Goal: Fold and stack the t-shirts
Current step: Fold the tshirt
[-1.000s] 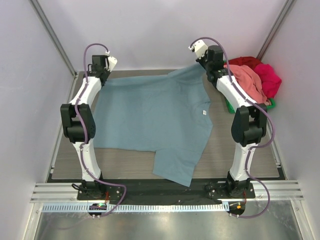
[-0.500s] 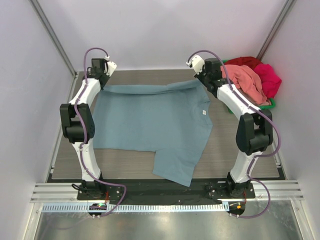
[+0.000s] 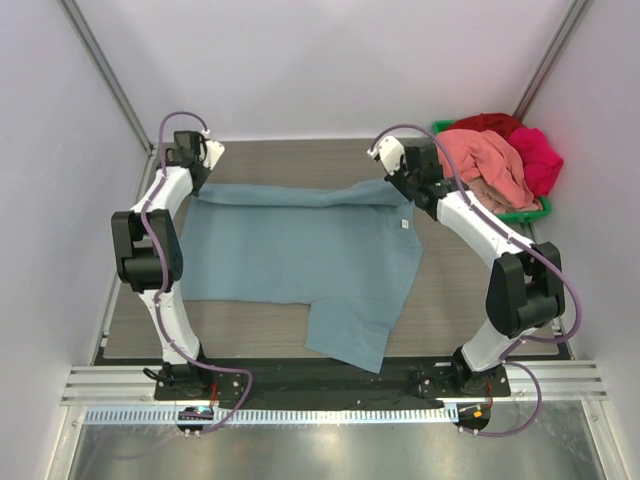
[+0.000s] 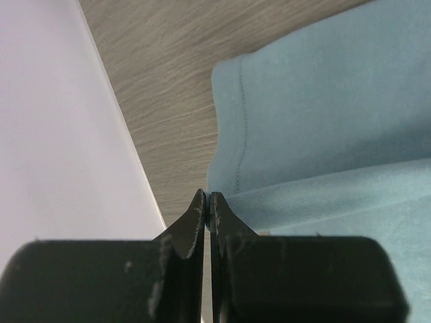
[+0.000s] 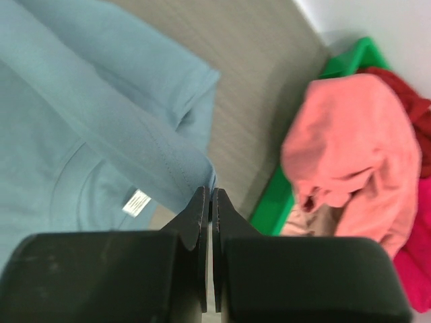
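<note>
- Two claws are working one shirt: the blue-grey tee [image 3: 300, 270] is lying spread on the table [image 3: 470, 290], starting just beside the green bin [image 3: 527, 213] and reaching well away from it.
- Left gripper [image 4: 207, 202]: its jaws are sitting pressed together on a thin pinch of the tee's hem corner, at the end farthest from the bin. In the wrist view the cloth is draping off the tips.
- Right gripper [image 5: 209, 196]: its jaws are likewise pressing tight, nipping the tee's edge at the corner nearest the bin. The white neck label [image 5: 137, 202] is showing just beside the tips, on the side away from the bin.
- The edge betw. the two pinches is standing doubled over the tee's body, making a soft ridge running away from the bin.
- Step in hand, imo: the first fold of this tee, so the task is looking early.
- Doing it well: both claws should be going at the same height & pace, w/ the edge taut betw. them so the crease runs straight.
- They should also be laying the edge down w/o dragging the lower layer, and letting go only once it lies flat.
- The cloth by the bin is lying fairly smooth under the right claw.
- Risk: the pinches are thin, so a corner could slip out.
- Waiting in the bin, close beside the right claw: salmon-pink tee [image 3: 485, 160], magenta tee [image 3: 540, 155], red tee [image 3: 490, 122].
</note>
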